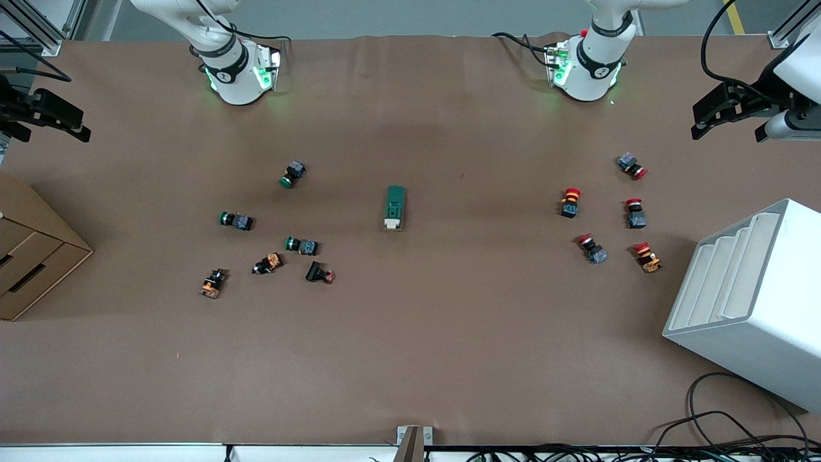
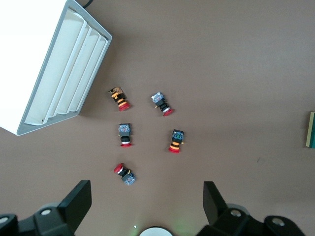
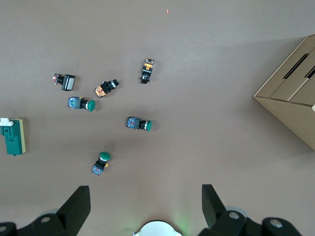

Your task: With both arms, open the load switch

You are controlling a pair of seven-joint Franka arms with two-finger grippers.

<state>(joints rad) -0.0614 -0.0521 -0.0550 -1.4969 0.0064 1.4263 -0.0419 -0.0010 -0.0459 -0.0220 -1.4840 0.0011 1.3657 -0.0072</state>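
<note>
While flat, load switch (image 1: 394, 207) lever nearest camera

The load switch (image 2: 311, 130) is cut off by the right edge of the left wrist view; only a thin green and tan strip shows. The white bin (image 1: 750, 301) runs past the right edge of the front view, and the cardboard box (image 1: 32, 256) past its left edge. Both arms' upper links leave the top of the front view. Markings on the push buttons (image 1: 301, 245) are too small to read.
</note>
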